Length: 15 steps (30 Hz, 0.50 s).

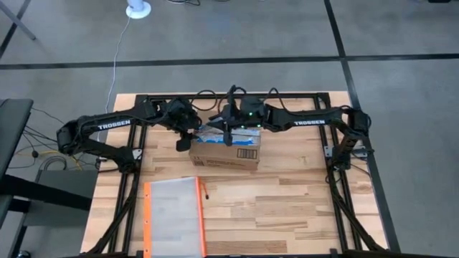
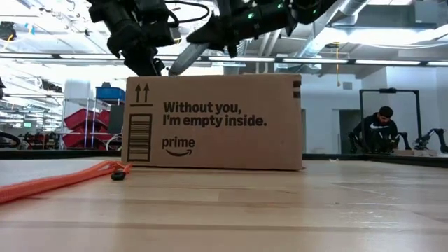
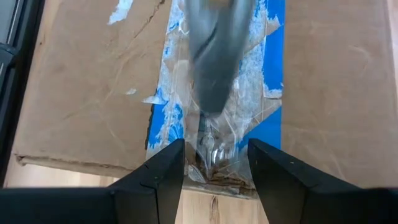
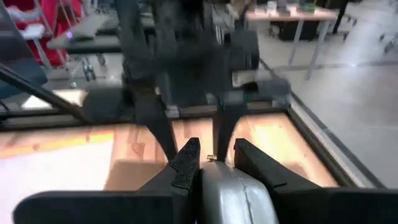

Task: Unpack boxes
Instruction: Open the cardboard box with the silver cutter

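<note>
Now keep your right gripper (image 4: 214, 163), clamped on the grey cutter (image 3: 214, 56), tracking the box (image 1: 226, 150) tape seam (image 3: 217, 118). Hold your left gripper (image 3: 214, 168) partly open, astride the seam's end.

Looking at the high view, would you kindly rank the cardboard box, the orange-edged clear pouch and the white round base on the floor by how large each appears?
1. Orange-edged clear pouch, largest.
2. Cardboard box, somewhat smaller, though both arms hide part of its top.
3. White round base, clearly smallest; the picture's top edge cuts it off, and it lies on the floor, farther from the camera.

I see the brown cardboard box (image 1: 225, 152) resting flat mid-desk (image 1: 301, 201), flaps closed, its blue-and-white tape (image 3: 261, 93) torn along the top seam.
</note>
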Available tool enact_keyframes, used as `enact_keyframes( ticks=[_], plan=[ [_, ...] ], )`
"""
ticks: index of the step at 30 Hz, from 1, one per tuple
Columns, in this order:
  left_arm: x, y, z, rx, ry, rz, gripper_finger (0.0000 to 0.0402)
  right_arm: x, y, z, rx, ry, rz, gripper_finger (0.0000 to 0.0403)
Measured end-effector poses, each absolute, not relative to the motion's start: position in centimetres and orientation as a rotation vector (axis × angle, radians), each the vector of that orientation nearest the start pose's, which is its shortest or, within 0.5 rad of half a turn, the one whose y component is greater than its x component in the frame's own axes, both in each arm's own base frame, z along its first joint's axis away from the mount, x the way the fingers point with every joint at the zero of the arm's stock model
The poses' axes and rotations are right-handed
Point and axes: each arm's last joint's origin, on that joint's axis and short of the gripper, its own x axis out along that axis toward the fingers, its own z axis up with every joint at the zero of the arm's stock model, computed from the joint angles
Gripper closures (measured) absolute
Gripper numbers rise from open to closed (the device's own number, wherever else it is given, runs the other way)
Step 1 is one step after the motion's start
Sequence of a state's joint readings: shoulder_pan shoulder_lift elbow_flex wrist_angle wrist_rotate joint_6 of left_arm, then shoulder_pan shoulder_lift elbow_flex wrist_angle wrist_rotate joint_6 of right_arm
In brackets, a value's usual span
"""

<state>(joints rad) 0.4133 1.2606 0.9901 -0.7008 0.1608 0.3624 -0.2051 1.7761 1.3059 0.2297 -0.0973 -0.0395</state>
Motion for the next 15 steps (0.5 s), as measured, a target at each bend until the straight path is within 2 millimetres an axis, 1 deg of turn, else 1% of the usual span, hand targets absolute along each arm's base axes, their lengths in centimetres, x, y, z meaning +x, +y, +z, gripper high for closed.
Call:
enact_keyframes(
  ticks=[2,12,15],
  plan=[
    [22.69,9.45,26.76,0.055,0.959,0.061,0.024,40.78,-8.18,27.75,0.009,0.235,-0.105,0.0341],
    [22.7,9.45,26.76,0.051,0.959,0.063,0.024,40.81,-8.18,27.77,0.008,0.234,-0.119,0.0341],
    [22.71,9.45,26.76,0.051,0.957,0.063,0.024,40.88,-7.76,27.71,0.007,0.24,-0.111,0.0341]
  ],
)
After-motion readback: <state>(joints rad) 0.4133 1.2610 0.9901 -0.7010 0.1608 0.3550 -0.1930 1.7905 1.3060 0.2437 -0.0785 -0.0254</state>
